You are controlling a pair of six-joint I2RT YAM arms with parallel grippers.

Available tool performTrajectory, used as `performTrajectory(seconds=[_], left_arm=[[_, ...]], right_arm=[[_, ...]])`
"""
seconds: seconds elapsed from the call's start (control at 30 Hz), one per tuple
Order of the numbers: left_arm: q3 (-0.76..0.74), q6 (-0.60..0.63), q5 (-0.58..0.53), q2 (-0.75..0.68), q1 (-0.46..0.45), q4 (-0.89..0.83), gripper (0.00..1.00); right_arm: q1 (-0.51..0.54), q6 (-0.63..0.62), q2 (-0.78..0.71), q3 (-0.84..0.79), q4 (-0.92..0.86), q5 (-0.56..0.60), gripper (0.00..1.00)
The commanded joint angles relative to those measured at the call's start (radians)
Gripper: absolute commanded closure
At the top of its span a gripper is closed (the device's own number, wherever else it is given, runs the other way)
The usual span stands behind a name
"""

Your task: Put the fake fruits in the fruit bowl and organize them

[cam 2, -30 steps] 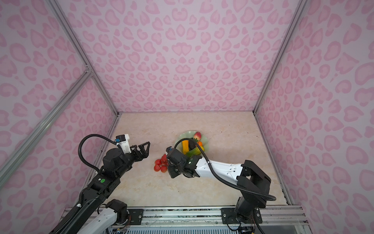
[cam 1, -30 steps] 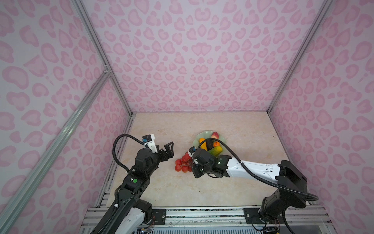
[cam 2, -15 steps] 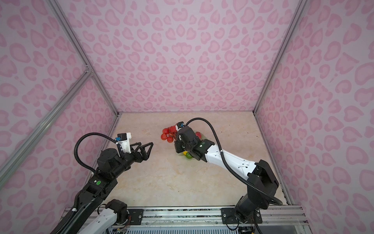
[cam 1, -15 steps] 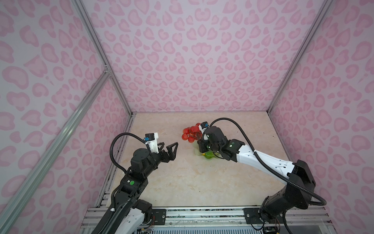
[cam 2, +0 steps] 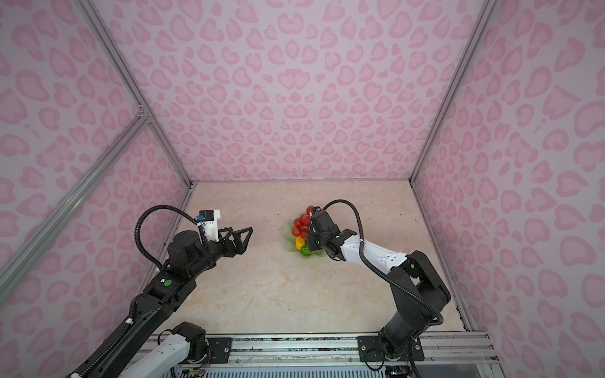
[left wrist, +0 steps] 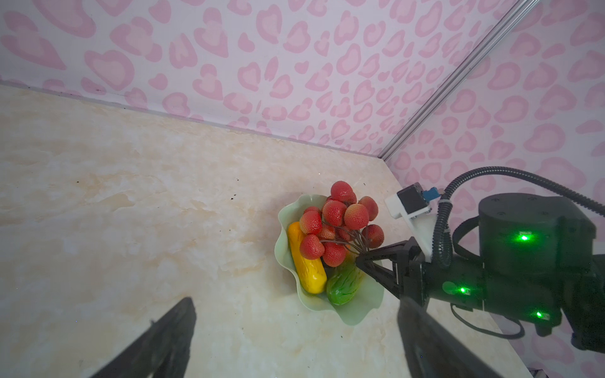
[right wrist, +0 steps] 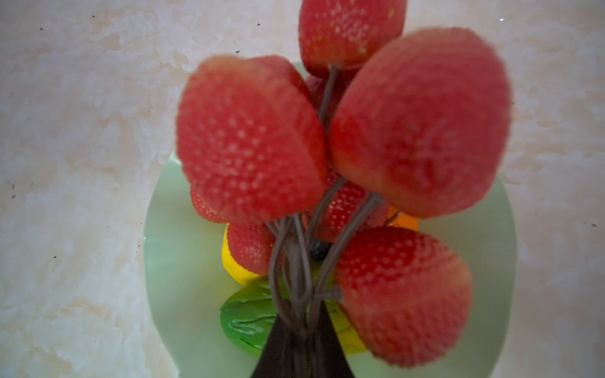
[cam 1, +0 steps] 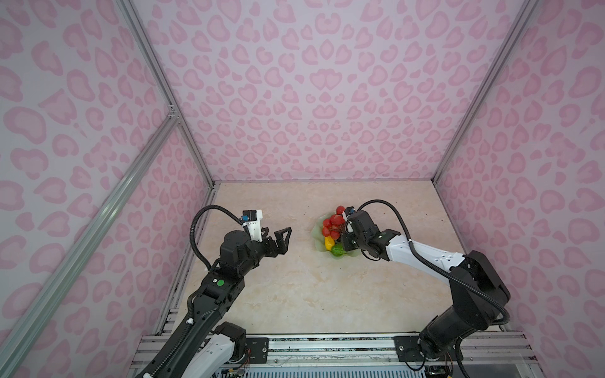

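Observation:
The red berry cluster [cam 1: 332, 222] [cam 2: 301, 224] [left wrist: 337, 225] [right wrist: 252, 140] hangs over the pale green fruit bowl [cam 1: 315, 233] [cam 2: 286, 235] [left wrist: 284, 261] [right wrist: 170, 261]. My right gripper [cam 1: 343, 231] [cam 2: 309, 231] [left wrist: 360, 258] [right wrist: 301, 327] is shut on its brown stems. In the bowl lie a yellow oblong fruit [cam 1: 328, 243] [left wrist: 306, 261], a green bumpy fruit [cam 1: 338, 250] [left wrist: 343, 284] [right wrist: 245, 317] and a small orange [right wrist: 404, 222], mostly hidden by berries. My left gripper [cam 1: 278, 240] [cam 2: 240, 238] [left wrist: 294, 311] is open and empty, left of the bowl.
Pink patterned walls close in the beige marble-look table [cam 1: 294, 294] on three sides. A metal rail [cam 1: 327, 347] runs along the front edge. Bare tabletop lies between the left gripper and the bowl.
My right gripper lifted the berry cluster off the table left of the bowl and carried it right, now above the bowl. The left arm barely shifted.

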Motion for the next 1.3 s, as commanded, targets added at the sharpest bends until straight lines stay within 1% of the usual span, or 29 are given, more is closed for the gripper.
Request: performTrajectory(seconds=[0.0, 0.1, 0.2, 0.27, 0.37, 0.4, 0.53, 0.6, 0.63, 0.7, 0.77, 0.8, 0.87, 0.9, 0.97, 1.03, 1.1, 1.13, 1.17, 1.2, 1.23, 1.27], left_arm=[[0.02, 0.033, -0.032, 0.02, 0.002, 0.039, 0.03], [0.022, 0.057, -0.08, 0.026, 0.002, 0.035, 0.03], [0.023, 0.075, -0.167, 0.026, 0.001, 0.036, 0.02], [0.014, 0.087, -0.245, 0.032, 0.002, 0.055, 0.02], [-0.002, 0.101, -0.41, 0.056, 0.001, 0.071, 0.01], [-0.017, 0.108, -0.469, 0.069, 0.002, 0.086, 0.01], [-0.076, 0.125, -0.704, 0.136, 0.002, 0.166, 0.0], [-0.129, 0.164, -0.789, 0.179, 0.002, 0.284, 0.0], [-0.154, 0.192, -0.837, 0.2, 0.003, 0.342, 0.0], [-0.21, 0.27, -0.893, 0.235, 0.005, 0.48, 0.0], [-0.277, 0.345, -0.894, 0.263, 0.025, 0.642, 0.0], [-0.308, 0.378, -0.87, 0.281, 0.046, 0.712, 0.02], [-0.343, 0.406, -0.795, 0.328, 0.111, 0.804, 0.02], [-0.338, 0.395, -0.744, 0.36, 0.154, 0.812, 0.02], [-0.323, 0.358, -0.647, 0.432, 0.223, 0.816, 0.02], [-0.305, 0.358, -0.594, 0.518, 0.251, 0.847, 0.02], [-0.254, 0.381, -0.561, 0.564, 0.258, 0.806, 0.02], [-0.243, 0.396, -0.568, 0.59, 0.259, 0.822, 0.03], [-0.247, 0.394, -0.551, 0.63, 0.274, 0.868, 0.02], [-0.245, 0.385, -0.527, 0.664, 0.292, 0.897, 0.02], [-0.203, 0.366, -0.484, 0.653, 0.315, 0.799, 0.02], [-0.204, 0.355, -0.452, 0.666, 0.335, 0.829, 0.03]], right_arm=[[-0.001, -0.013, -0.008, -0.018, 0.035, 0.015, 0.62], [-0.002, -0.012, -0.049, -0.035, 0.039, 0.028, 0.48], [-0.001, -0.018, -0.111, -0.044, 0.029, 0.056, 0.35], [-0.006, -0.026, -0.162, -0.051, 0.012, 0.081, 0.24], [-0.019, -0.027, -0.246, -0.069, -0.015, 0.139, 0.03], [-0.027, -0.035, -0.278, -0.08, -0.018, 0.163, 0.01], [-0.084, -0.057, -0.396, -0.156, 0.002, 0.263, 0.01], [-0.139, -0.073, -0.448, -0.218, 0.043, 0.315, 0.01], [-0.178, -0.087, -0.473, -0.268, 0.091, 0.336, 0.01], [-0.264, -0.108, -0.513, -0.375, 0.208, 0.363, 0.01], [-0.33, -0.119, -0.545, -0.467, 0.314, 0.397, 0.01], [-0.358, -0.136, -0.557, -0.516, 0.37, 0.406, 0.01], [-0.389, -0.194, -0.568, -0.603, 0.504, 0.421, 0.01], [-0.406, -0.221, -0.561, -0.643, 0.581, 0.422, 0.01], [-0.439, -0.276, -0.528, -0.687, 0.678, 0.41, 0.01], [-0.479, -0.306, -0.462, -0.716, 0.799, 0.407, 0.01], [-0.532, -0.296, -0.385, -0.742, 0.927, 0.351, 0.01], [-0.555, -0.286, -0.333, -0.754, 1.01, 0.32, 0.01], [-0.567, -0.293, -0.283, -0.761, 1.106, 0.301, 0.01], [-0.575, -0.299, -0.25, -0.762, 1.17, 0.249, 0.0], [-0.589, -0.307, -0.222, -0.744, 1.16, 0.199, 0.0], [-0.593, -0.31, -0.164, -0.724, 1.157, 0.174, 0.0]])
